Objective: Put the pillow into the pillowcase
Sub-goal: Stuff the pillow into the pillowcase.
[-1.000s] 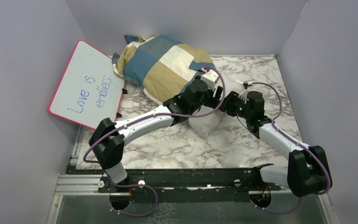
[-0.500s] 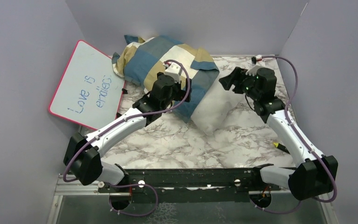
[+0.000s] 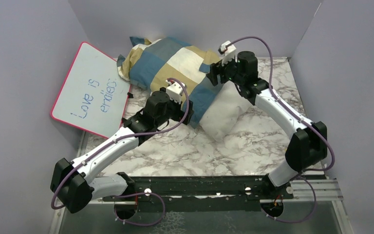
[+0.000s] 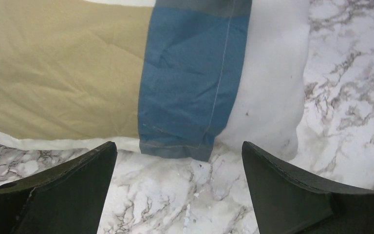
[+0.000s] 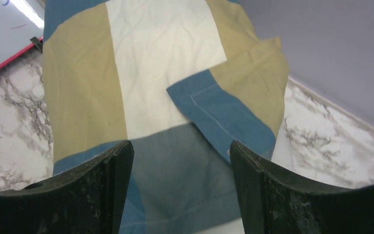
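Top external view: the pillow (image 3: 224, 114) pokes from the pillowcase (image 3: 175, 63), so my left gripper (image 4: 177, 146) and right gripper (image 5: 180, 144) hover wide and empty at its hem.

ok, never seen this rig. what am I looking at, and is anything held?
Two robot arms are bolted at the near edge of a marble table. The wide shot looks down from above and behind them. The other two come from a camera on each wrist. On the table is a white pillow, partly inside a checked pillowcase. A pink-rimmed whiteboard leans at the left. The left hand and right hand are both open by the fabric, holding nothing.
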`<action>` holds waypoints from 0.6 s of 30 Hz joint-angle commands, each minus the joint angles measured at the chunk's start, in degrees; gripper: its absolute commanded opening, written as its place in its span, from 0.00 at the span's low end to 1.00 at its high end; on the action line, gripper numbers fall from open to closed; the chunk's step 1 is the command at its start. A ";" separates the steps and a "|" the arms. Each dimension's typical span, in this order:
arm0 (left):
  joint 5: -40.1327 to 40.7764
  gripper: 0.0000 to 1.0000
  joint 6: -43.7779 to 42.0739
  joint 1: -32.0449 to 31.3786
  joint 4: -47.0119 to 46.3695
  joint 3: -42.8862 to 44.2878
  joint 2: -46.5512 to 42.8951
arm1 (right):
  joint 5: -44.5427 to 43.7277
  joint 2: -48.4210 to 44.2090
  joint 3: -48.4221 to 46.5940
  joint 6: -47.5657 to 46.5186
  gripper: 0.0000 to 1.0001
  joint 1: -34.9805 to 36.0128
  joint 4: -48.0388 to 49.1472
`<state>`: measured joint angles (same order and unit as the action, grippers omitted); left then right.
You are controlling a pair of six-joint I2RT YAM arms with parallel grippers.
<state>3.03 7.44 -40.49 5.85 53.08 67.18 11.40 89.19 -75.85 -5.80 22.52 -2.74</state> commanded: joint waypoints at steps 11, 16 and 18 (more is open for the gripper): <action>-5.94 0.98 -4.80 0.15 4.81 -5.29 -12.50 | -4.21 22.06 -17.84 -14.84 0.77 3.29 5.81; -6.71 0.98 -4.79 0.18 4.60 -5.49 -13.58 | -9.09 26.31 -21.08 -15.06 0.62 3.25 2.89; -6.43 0.99 -4.57 0.21 4.50 -5.30 -13.64 | -12.68 25.17 -19.35 -14.71 0.46 3.23 4.15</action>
<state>-2.13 3.51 -40.49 10.48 48.03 54.41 7.16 114.78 -94.74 -19.94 25.56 0.19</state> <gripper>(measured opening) 0.984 0.574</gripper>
